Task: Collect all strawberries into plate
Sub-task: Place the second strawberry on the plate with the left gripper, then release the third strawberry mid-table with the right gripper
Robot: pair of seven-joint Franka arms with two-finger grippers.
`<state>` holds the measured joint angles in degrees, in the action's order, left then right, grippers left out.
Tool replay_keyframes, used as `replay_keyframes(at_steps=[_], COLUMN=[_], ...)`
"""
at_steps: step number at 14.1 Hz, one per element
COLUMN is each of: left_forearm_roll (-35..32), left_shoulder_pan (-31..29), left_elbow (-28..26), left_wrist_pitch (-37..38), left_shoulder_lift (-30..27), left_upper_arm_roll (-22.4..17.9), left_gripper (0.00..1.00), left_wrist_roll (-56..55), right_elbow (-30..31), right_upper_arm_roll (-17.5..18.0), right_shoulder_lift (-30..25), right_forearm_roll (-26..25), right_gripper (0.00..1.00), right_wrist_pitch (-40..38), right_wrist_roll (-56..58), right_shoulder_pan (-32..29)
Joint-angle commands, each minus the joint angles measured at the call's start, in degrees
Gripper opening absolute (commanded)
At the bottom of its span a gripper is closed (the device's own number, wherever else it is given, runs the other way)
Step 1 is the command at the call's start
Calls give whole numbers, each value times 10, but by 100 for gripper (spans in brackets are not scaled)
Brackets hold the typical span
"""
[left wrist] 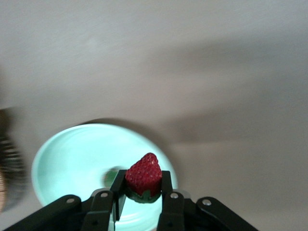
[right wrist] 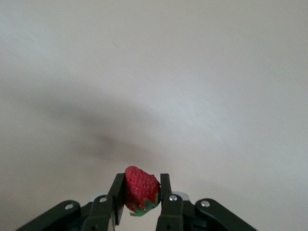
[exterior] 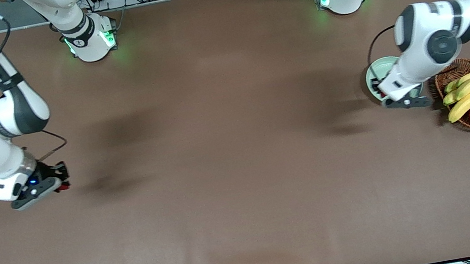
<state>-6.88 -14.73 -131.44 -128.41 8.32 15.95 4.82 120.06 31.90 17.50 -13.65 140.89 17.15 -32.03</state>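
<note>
Table (exterior: 235, 190): brown cloth | left hand (left wrist: 142, 192) grips strawberry (left wrist: 144, 175) over plate (left wrist: 72, 163) | right hand (right wrist: 142, 195) grips another strawberry (right wrist: 140, 188)

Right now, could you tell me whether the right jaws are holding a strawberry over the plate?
No, the right gripper holds a strawberry over bare table; no plate lies beneath.

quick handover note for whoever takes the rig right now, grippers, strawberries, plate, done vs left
Left gripper: shut on a strawberry, in the air over the mint-green plate, which sits beside the fruit basket at the left arm's end of the table.
Right gripper: shut on another strawberry, over bare table at the right arm's end.
Done: two berries picked up. Another berry visible lying in the plate.
Left: release the left berry into the plate, carry the right one across to it, release. The only other strawberry in view is in the plate.
</note>
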Motion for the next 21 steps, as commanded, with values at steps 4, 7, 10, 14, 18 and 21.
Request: replay_keyframes(at_steps=[4,7,10,14,18,21], left_forearm_roll=[-7,-14,-14,-14,-9,0], left_shoulder_pan=[-101,-122,-125,-128,-124,-125], left_elbow=[-14,-9,-6,-4,35,80], left_wrist_pitch=[-46,-100,-103,-96,-9,67], left_shoulder_lift=[42,94,99,87,51,42], left_upper_arm_roll=[8,7,4,6,10,36], left_gripper=[18,22,50,100,100,100], left_wrist_roll=[99,121,131,132,129,118], right_elbow=[-32,-66,-123,-192,-270,-315], right_upper_arm_roll=[19,20,19,15,-37,-99], right_shoulder_lift=[6,22,73,146,208,250], right_forearm_roll=[9,9,8,0,0,1], right_gripper=[0,0,0,0,0,0], right_wrist_pitch=[-17,-45,-65,-61,-57,-40], right_wrist_roll=[-269,-420,-558,-681,-735,-786], right_shoulder_pan=[141,219,293,376,475,563])
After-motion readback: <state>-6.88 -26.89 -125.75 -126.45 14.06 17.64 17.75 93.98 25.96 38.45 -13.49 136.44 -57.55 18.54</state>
